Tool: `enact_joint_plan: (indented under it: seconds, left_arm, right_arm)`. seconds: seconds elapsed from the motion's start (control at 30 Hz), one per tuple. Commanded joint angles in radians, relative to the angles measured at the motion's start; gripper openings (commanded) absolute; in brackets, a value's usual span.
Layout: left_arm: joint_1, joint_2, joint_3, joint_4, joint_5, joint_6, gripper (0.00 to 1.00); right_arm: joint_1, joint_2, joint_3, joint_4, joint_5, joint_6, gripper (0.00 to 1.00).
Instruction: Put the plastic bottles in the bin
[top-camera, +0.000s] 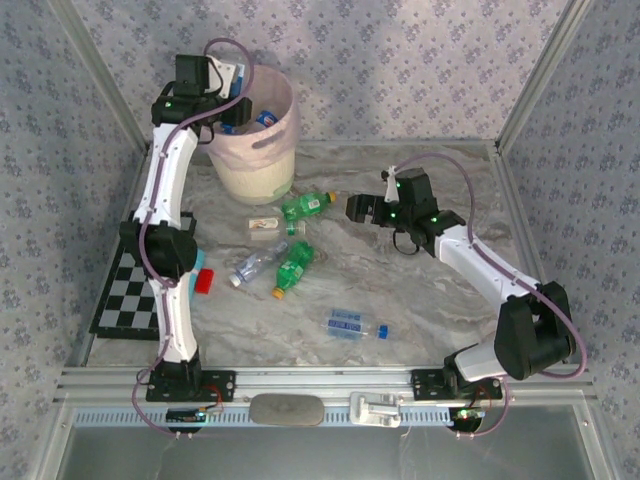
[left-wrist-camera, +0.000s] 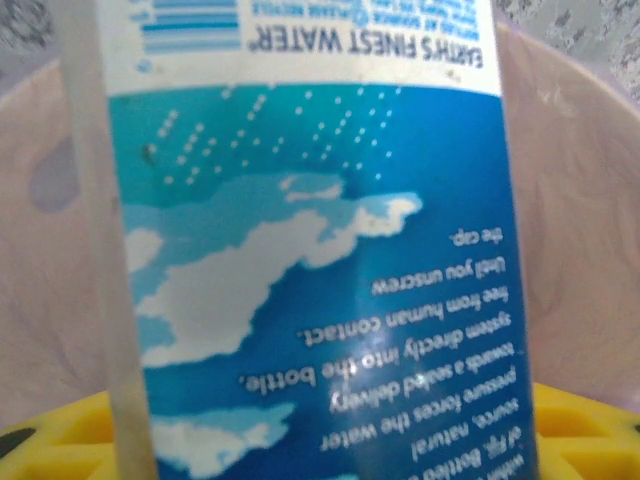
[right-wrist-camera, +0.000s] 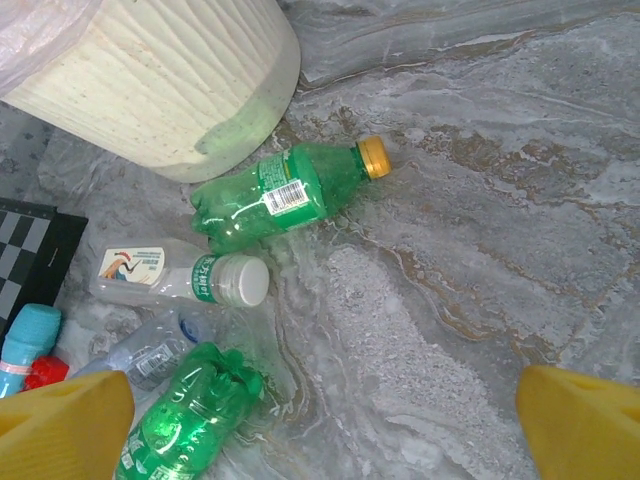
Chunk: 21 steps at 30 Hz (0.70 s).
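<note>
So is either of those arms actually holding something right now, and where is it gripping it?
The left gripper holds a blue-labelled water bottle by its labelled body, over the bin. The right gripper is open and empty.

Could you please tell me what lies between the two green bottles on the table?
A clear white-capped bottle lies there, on its side, in the right wrist view.

2 green btls (top-camera: 307, 206) (top-camera: 293, 268), 4 clear btls (top-camera: 265, 228) (top-camera: 250, 268) (top-camera: 355, 325) (left-wrist-camera: 320, 250), 1 bin (top-camera: 255, 170), 1 red block (top-camera: 205, 282), 1 checkerboard (top-camera: 125, 295)
</note>
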Motion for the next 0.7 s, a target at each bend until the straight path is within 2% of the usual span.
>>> enact_joint_plan:
  seconds: [0.0,0.1,0.3,0.53,0.67]
  left_arm:
    - [0.001,0.014,0.044,-0.065,0.021,-0.025,0.56]
    - [0.001,0.019,0.045,-0.064,0.020,-0.034,0.65]
    - [0.001,0.008,0.049,-0.037,0.014,-0.072,0.99]
    - [-0.013,-0.081,0.012,0.014,0.036,-0.127,1.00]
    - [-0.066,-0.211,-0.151,0.110,0.044,-0.117,1.00]
  right_arm:
    - [0.007,-0.047,-0.012,-0.029,0.030,-0.025,1.00]
    - [0.008,-0.066,-0.025,-0.031,0.035,-0.025,1.00]
    - [0.012,-0.101,-0.038,-0.049,0.050,-0.038,1.00]
    - [0.036,-0.118,-0.035,-0.081,0.054,-0.112,1.00]
    - [0.059,-0.108,-0.027,-0.110,0.047,-0.157,1.00]
